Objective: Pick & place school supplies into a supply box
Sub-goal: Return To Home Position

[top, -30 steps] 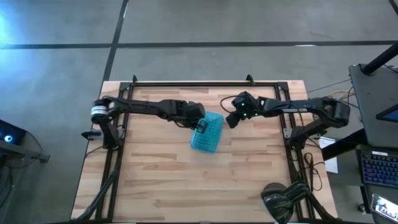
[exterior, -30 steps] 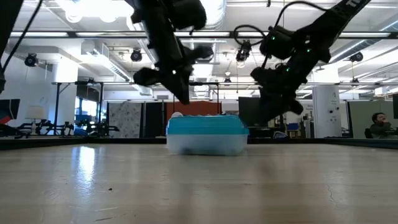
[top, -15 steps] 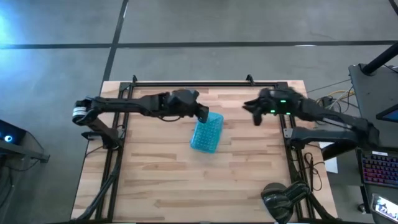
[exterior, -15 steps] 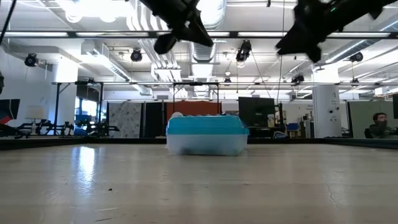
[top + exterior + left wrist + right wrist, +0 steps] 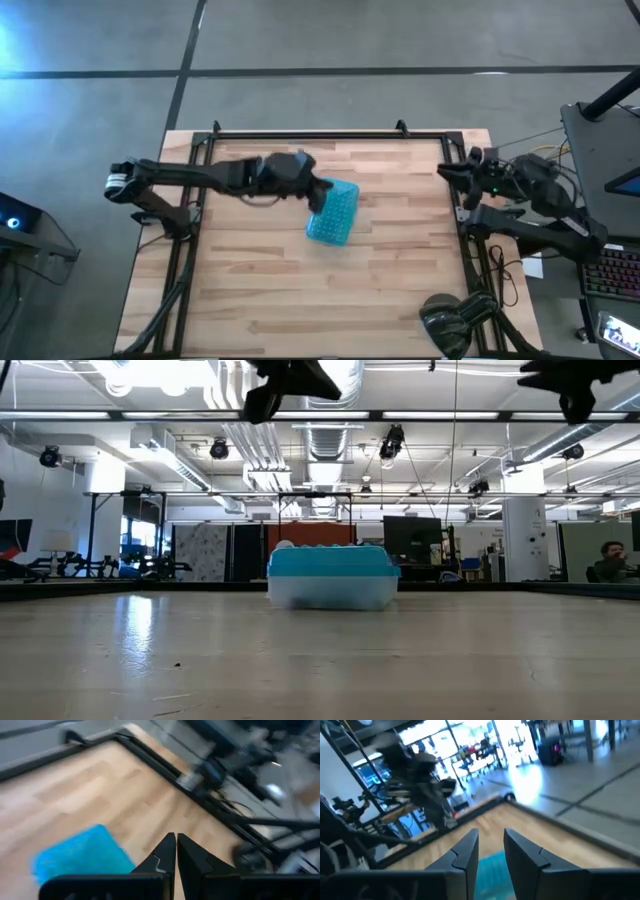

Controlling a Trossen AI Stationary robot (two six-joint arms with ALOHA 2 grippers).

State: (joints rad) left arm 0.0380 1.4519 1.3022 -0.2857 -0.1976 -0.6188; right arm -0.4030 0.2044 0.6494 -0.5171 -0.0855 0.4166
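Observation:
The supply box (image 5: 333,212) lies shut near the middle of the table, resting on its clear half with the teal half on top (image 5: 332,563). No pens, pencils or scissors show in any view. My left gripper (image 5: 321,192) hangs high above the box's far left corner, fingers shut (image 5: 176,845), and holds nothing. My right gripper (image 5: 466,168) is raised over the table's right edge, far from the box, its fingers a little apart (image 5: 491,845). The right wrist view shows the teal box (image 5: 492,865) far off between its fingers.
Bare wooden tabletop (image 5: 260,280) surrounds the box on all sides. A black frame rail (image 5: 320,135) runs along the far edge. A dark object (image 5: 455,318) sits at the near right corner. Beyond the table, a person (image 5: 610,560) sits in the room.
Both grippers have risen away from the box. The left one lifted off the box's far end and drew slightly toward the table's far edge. The right one swung up and back to the table's right edge. The box has stayed where it was, shut.

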